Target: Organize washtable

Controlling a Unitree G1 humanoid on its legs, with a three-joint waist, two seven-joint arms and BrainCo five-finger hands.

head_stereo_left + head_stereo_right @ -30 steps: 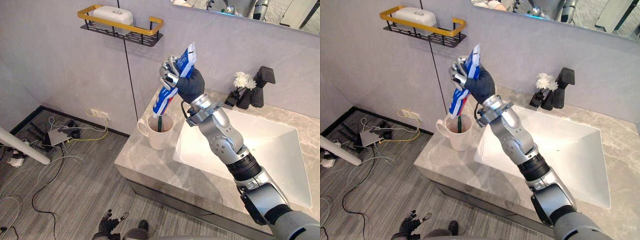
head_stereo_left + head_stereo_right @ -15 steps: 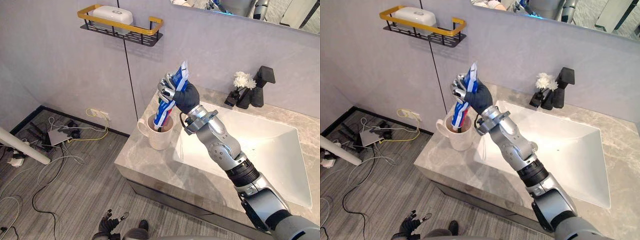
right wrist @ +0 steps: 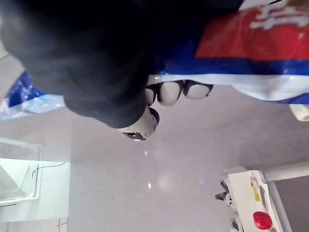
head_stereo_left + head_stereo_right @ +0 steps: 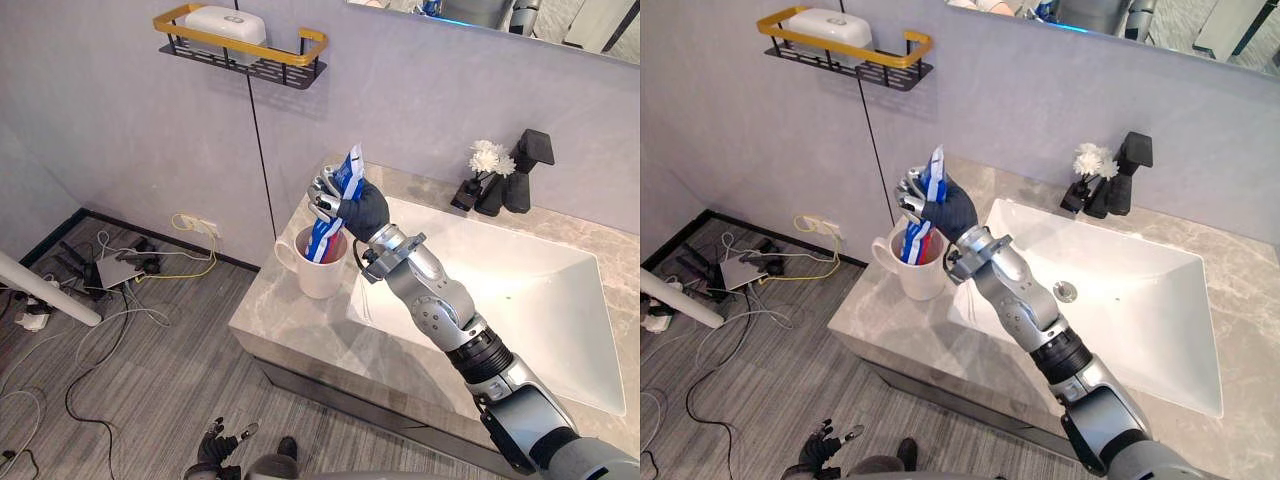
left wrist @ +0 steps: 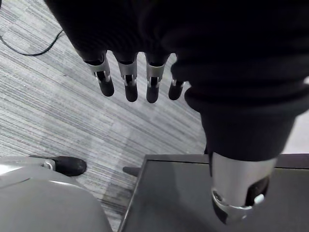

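- Blue, white and red toothpaste tube is in your robot's right hand, and the fingers are curled tight round it
- You can see the tube stands nearly upright, leaning a bit toward 1 o'clock, with its low end down inside the white mug
- The mug sits on the grey stone counter, just beside the white sink, at 9 o'clock from it
- At 12 o'clock from the sink you have a black tap, with small white flowers on its 9 o'clock side
- Up on the wall, at 11 o'clock from the mug, a black and gold shelf holds a white box
- Your left hand hangs low over the grey floor, its fingers straight and loose, holding nothing
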